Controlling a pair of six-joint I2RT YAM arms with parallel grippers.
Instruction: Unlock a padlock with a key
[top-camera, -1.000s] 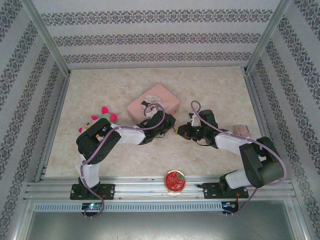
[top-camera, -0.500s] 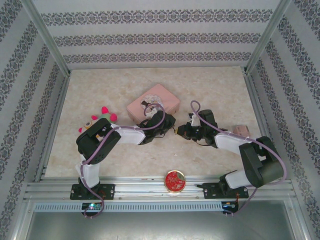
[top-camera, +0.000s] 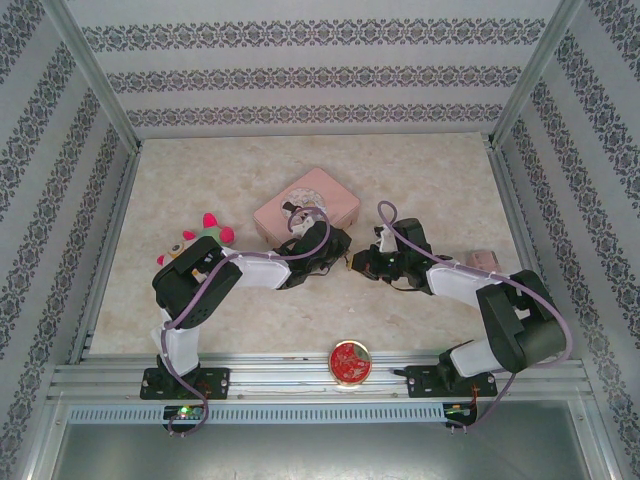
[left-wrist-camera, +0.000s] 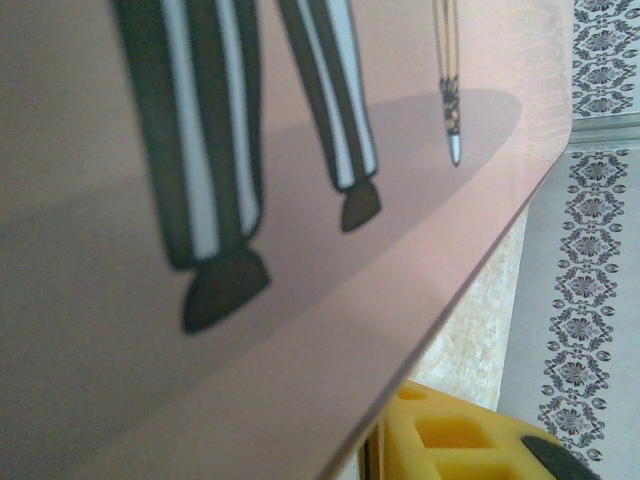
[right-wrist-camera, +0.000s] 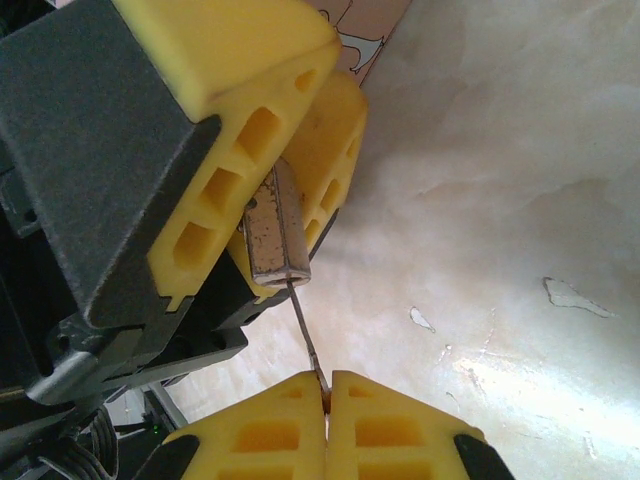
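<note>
At the padlock (right-wrist-camera: 272, 235) pinched in left jaws, the key (right-wrist-camera: 306, 335) squeezed by right jaws may bend if tilted

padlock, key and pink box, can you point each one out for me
padlock (right-wrist-camera: 272, 234): right wrist view, on its metal body
key (right-wrist-camera: 304, 330): right wrist view, on the thin shaft below the padlock
pink box (top-camera: 325, 195): top external view, on the bare lid

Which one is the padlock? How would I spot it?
Find the pink box on the table. At its near edge the left arm and right arm meet, and the padlock is the tiny brass block between them, far smaller than the box.
</note>
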